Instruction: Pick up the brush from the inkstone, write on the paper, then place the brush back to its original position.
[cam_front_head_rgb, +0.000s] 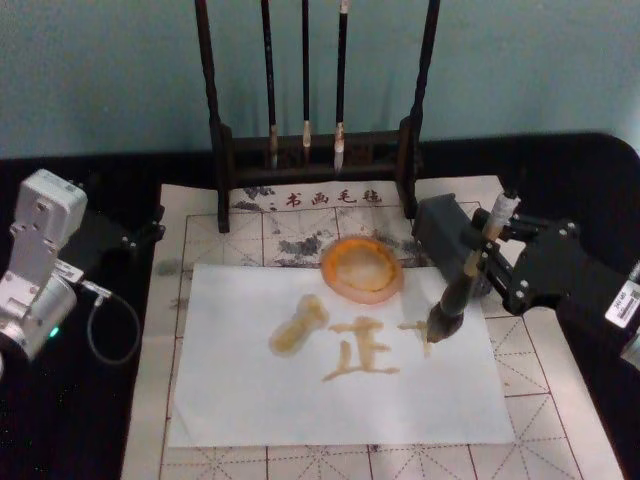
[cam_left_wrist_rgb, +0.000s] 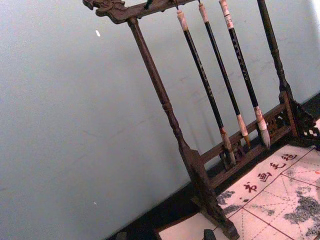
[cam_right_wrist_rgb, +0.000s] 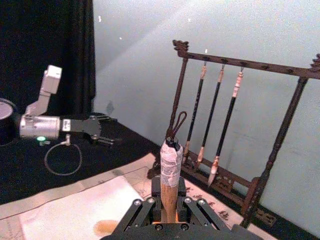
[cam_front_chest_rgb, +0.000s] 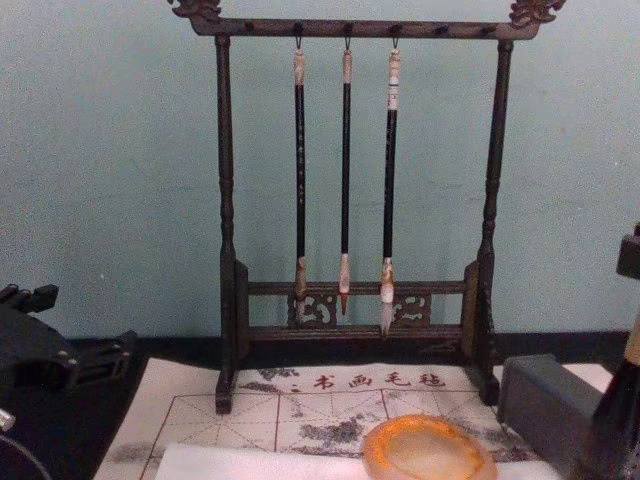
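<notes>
My right gripper (cam_front_head_rgb: 487, 255) is shut on the handle of the brush (cam_front_head_rgb: 455, 295), which slants down to the left. Its dark tuft touches the white paper (cam_front_head_rgb: 300, 400) beside a small wet stroke. Tan wet marks lie across the sheet: a thick blob to the left and a character in the middle. The orange-rimmed inkstone (cam_front_head_rgb: 362, 267) sits at the paper's far edge and holds a pale tan liquid. In the right wrist view the taped handle end (cam_right_wrist_rgb: 170, 165) rises between the fingers (cam_right_wrist_rgb: 142, 212). My left gripper (cam_front_head_rgb: 135, 238) is parked open at the left, off the mat.
A dark wooden rack (cam_front_head_rgb: 315, 150) with three thin hanging brushes (cam_front_chest_rgb: 345, 170) stands behind the mat. A grey block (cam_front_head_rgb: 450, 232) lies just behind my right gripper. The printed cream mat (cam_front_head_rgb: 560, 400) lies under the paper on a black cloth. A cable loop (cam_front_head_rgb: 110, 330) hangs by the left arm.
</notes>
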